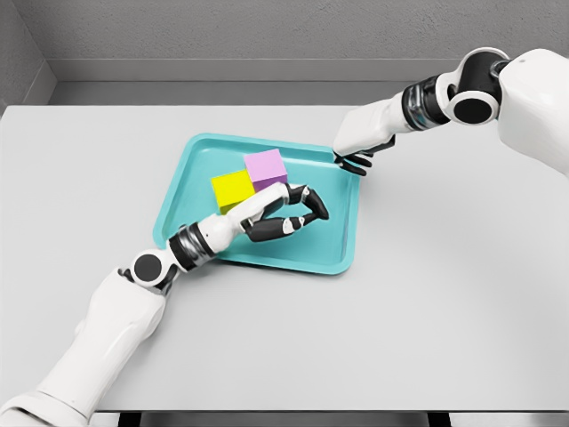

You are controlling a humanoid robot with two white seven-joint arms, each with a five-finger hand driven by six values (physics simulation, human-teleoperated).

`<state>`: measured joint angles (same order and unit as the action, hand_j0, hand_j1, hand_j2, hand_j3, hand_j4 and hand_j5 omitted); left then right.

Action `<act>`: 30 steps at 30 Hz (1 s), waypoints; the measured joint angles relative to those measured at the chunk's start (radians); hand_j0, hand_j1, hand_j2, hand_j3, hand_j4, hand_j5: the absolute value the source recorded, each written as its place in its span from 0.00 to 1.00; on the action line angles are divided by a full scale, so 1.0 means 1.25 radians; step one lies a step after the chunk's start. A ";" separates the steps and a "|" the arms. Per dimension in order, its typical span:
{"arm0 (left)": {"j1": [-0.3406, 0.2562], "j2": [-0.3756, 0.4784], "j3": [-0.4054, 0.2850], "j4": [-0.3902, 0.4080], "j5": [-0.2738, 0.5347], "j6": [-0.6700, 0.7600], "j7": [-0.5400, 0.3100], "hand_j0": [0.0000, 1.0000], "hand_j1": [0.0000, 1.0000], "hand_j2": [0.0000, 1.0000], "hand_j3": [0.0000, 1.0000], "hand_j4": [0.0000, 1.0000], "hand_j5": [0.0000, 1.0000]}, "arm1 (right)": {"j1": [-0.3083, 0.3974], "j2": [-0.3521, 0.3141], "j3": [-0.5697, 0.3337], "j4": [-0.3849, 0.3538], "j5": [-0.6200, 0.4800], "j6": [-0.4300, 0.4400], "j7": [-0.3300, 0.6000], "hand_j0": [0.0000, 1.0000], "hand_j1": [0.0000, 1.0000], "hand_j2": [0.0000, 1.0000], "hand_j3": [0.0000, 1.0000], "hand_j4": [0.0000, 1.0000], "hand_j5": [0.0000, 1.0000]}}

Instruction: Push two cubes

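A yellow cube (231,189) and a pink cube (266,167) sit side by side, touching, in the back half of a teal tray (334,240). My left hand (300,210) lies inside the tray just in front and to the right of the cubes, fingers curled and holding nothing, its back against the cubes' near faces. My right hand (356,162) rests on the tray's back right rim, fingers curled down over the edge.
The tray lies in the middle of a grey table (462,294). A grey wall runs along the table's far edge. Both white forearms reach in over the table from the lower left and the upper right.
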<state>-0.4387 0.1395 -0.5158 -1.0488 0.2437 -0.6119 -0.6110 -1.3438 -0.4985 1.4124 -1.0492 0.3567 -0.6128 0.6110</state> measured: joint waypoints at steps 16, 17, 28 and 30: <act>0.000 -0.006 0.000 0.026 -0.001 0.000 0.000 0.46 0.46 0.46 0.46 0.46 0.46 | 0.000 0.001 -0.001 -0.007 0.000 0.000 0.000 0.16 0.16 0.16 0.16 0.16 0.16; 0.000 -0.005 0.000 0.026 -0.001 0.000 0.000 0.46 0.46 0.46 0.46 0.46 0.46 | -0.001 0.001 -0.001 -0.008 0.000 0.000 0.000 0.16 0.16 0.16 0.16 0.16 0.16; -0.004 -0.005 -0.001 0.038 -0.002 0.000 0.000 0.46 0.46 0.46 0.46 0.46 0.46 | -0.001 0.001 -0.002 -0.010 0.000 0.000 0.000 0.16 0.16 0.16 0.16 0.16 0.16; -0.012 -0.004 -0.001 0.041 -0.002 0.000 0.000 0.46 0.46 0.46 0.46 0.46 0.46 | -0.001 0.001 -0.002 -0.013 0.000 0.000 0.000 0.16 0.16 0.16 0.16 0.16 0.16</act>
<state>-0.4541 0.1342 -0.5173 -0.9978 0.2413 -0.6118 -0.6110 -1.3453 -0.4969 1.4095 -1.0652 0.3568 -0.6128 0.6110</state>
